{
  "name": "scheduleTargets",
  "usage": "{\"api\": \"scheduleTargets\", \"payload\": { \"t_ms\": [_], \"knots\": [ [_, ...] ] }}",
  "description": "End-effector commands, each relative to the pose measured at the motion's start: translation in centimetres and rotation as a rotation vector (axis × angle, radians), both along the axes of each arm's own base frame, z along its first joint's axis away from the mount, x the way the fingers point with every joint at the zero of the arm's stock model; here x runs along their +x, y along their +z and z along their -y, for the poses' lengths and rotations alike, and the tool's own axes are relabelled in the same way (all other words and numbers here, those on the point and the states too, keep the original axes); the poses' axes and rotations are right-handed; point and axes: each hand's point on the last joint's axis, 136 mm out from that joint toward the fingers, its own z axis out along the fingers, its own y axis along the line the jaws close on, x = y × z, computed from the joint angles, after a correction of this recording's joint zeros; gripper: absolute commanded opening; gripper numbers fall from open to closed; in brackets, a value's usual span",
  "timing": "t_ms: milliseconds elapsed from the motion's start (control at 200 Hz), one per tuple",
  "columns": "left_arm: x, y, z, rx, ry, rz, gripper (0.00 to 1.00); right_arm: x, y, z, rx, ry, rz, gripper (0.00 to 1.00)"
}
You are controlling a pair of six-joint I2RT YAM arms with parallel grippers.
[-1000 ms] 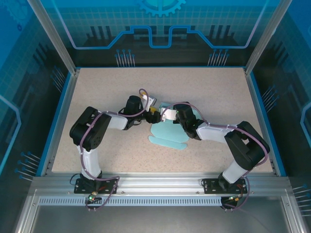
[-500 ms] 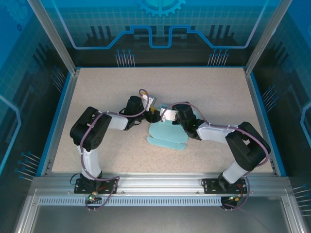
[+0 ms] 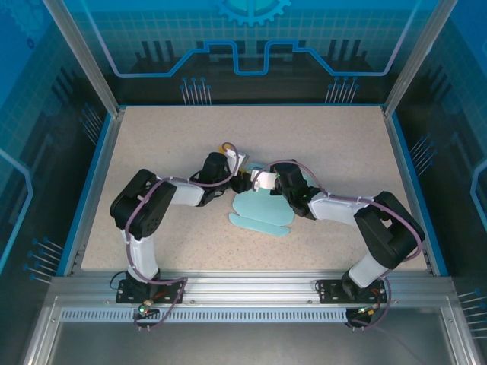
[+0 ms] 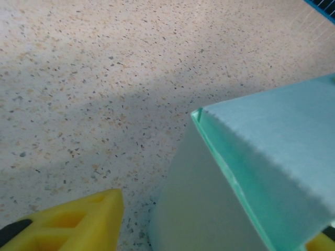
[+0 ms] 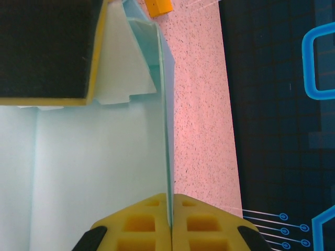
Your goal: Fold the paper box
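The right gripper has its two yellow fingers pressed together on a thin upright wall of the paper box. The card's edge runs straight out from the seam between them, so that panel is pinched and held standing. Beside the wall, the pale blue floor panel lies flat. Past the fingertips a smaller flap leans in under a dark, yellow-edged block, probably a finger of the other arm. Farther out, a tiny orange bit sits on the table.

The left gripper stands part-way open. Its wrist view shows one yellow finger on one side, a sliver of the other opposite, and a raised, folded corner of card between them. Bare table shows between the nearer finger and the card, so the gripper straddles the flap without gripping it.

From above, the two grippers meet tip to tip over the box's far end, while the rounded flaps spread flat toward the arm bases.

The step in hand looks like raising the walls at that far end — an early stage, with most of the cut-out unfolded. The next move likely calls for the left fingers to close on or press the flap inward against the anchored wall, gently, since thin card buckles easily.

No brand, label or lettering can be read anywhere.
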Motion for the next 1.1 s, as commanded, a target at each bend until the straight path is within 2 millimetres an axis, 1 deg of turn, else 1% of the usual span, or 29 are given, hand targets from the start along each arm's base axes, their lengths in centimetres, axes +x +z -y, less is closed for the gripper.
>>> {"api": "scheduleTargets", "payload": {
  "t_ms": [0,80,165,310,470,685,951,1096],
  "knots": [
    [1.5,-0.5,-3.2,0.092,0.179,0.02,0.48,-0.5,2.1,-1.7,0.066,0.043,0.014,0.0],
    [2.0,0.1,-3.7,0.06,0.24,0.022,0.44,-0.7,1.9,-1.7,0.078,0.039,0.005,0.0],
    [2.4,0.5,-3.7,0.02,0.284,0.015,0.4,-1.0,1.8,-1.9,0.096,0.042,-0.008,0.0],
    [3.0,0.1,-3.9,0.009,0.348,-0.008,0.33,-1.5,1.8,-2.3,0.118,0.052,-0.022,0.0],
    [3.3,-0.3,-4.6,0.062,0.426,-0.017,0.28,-2.1,2.2,-2.9,0.17,0.068,-0.046,0.0],
    [3.5,-0.2,-6.4,0.166,0.566,0.004,0.22,-2.8,2.7,-3.2,0.22,0.078,-0.077,0.0],
    [3.5,-0.2,-7.6,0.211,0.662,0.02,0.14,-3.3,2.1,-3.4,0.244,0.073,-0.111,0.0],
    [3.5,-0.3,-8.2,0.231,0.697,0.02,0.11,-3.6,2.2,-3.6,0.272,0.078,-0.122,0.0]
  ]
}}
